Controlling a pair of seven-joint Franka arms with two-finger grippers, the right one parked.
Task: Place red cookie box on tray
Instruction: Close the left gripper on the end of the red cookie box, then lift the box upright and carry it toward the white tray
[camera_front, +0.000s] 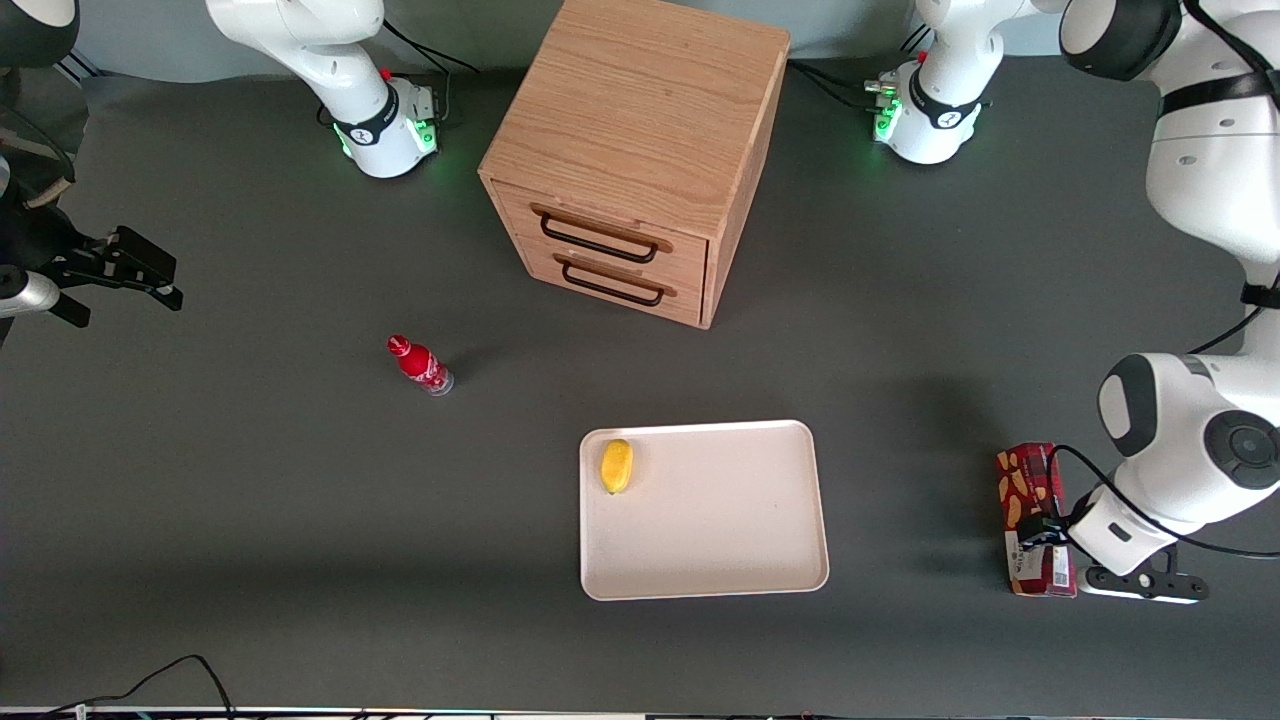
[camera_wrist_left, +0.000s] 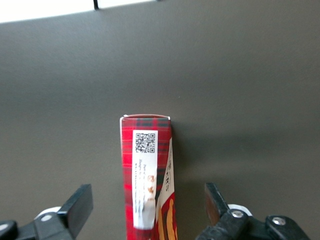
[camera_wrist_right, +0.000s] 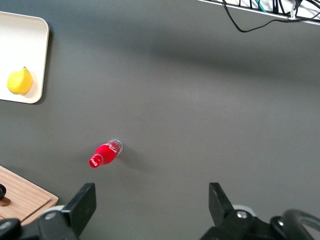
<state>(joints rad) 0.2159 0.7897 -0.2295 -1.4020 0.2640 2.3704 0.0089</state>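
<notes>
The red cookie box (camera_front: 1035, 520) stands on a long narrow side on the dark table at the working arm's end, its long side running toward the front camera. It also shows in the left wrist view (camera_wrist_left: 147, 175), with its white label patch and QR code up. My left gripper (camera_front: 1042, 532) is low over the box and open; in the wrist view the gripper (camera_wrist_left: 147, 202) has one finger on each side of the box, with a gap on both sides. The cream-white tray (camera_front: 720, 520) lies mid-table, well apart from the box.
A yellow lemon (camera_front: 616, 466) lies in a tray corner. A small red bottle (camera_front: 420, 365) lies on the table toward the parked arm's end. A wooden two-drawer cabinet (camera_front: 640, 150) stands farther from the front camera than the tray.
</notes>
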